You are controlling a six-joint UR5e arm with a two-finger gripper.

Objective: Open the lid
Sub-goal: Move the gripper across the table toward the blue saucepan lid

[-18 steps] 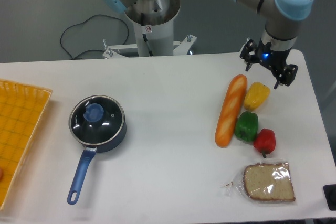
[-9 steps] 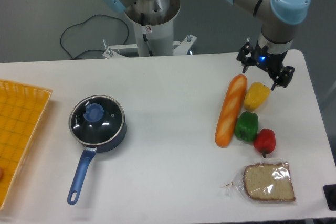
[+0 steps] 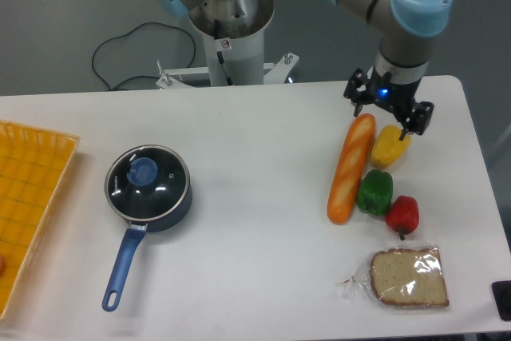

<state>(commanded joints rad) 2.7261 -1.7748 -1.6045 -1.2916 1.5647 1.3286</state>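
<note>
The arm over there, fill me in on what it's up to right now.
The gripper hangs open and empty over the far right of the table, above the baguette and yellow pepper. It has drifted leftward over the last second. The lid sits closed on the saucepan, far to the left and untouched.

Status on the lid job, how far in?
Done: nothing yet; the lid sits closed on the saucepan. In hand: nothing; the tool is open and empty, up over the baguette and yellow pepper, far from the pan. Left: cross over, grip the blue knob, lift.
</note>
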